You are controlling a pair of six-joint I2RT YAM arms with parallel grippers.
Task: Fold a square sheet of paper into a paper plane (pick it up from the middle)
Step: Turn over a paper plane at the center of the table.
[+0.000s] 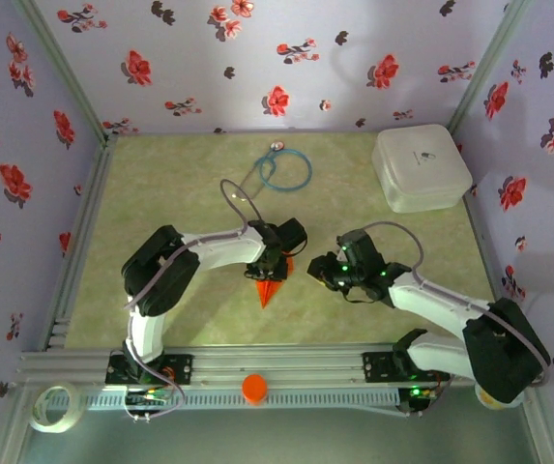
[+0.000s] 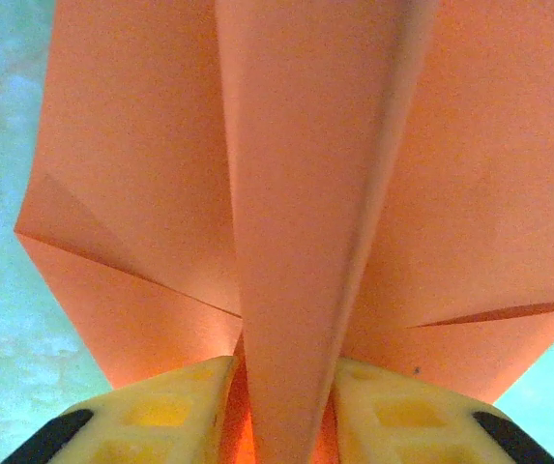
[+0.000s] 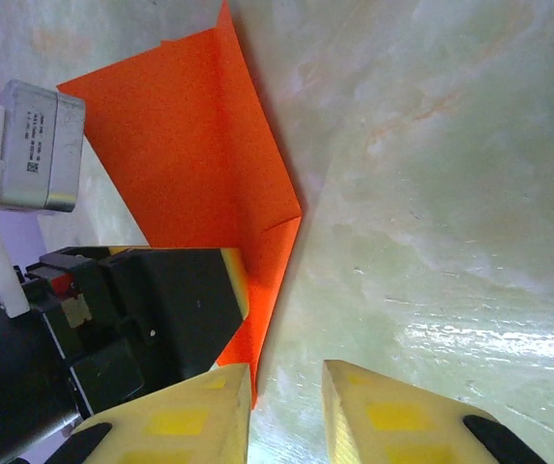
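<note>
The top camera looks down from above and behind onto the pale green marbled tabletop (image 1: pixel 160 184). Both wrist cameras sit close: the left almost against the folded bright orange paper plane (image 2: pixel 141 145), the right viewing it sidelong across the tabletop.

Bright orange paper plane (image 1: pixel 272 288): folded into narrow dart, central ridge raised, wings spread either side. Located well apart from white box (image 1: pixel 422 167), point turned away from it.

Tally: one orange paper plane (image 1: pixel 270 287), one white rounded box (image 1: pixel 422 167), one small orange cap (image 1: pixel 254 388), one blue cord loop (image 1: pixel 308 174), one tape roll (image 1: pixel 35 410), two arms (image 1: pixel 175 266) (image 1: pixel 451 304)
</note>
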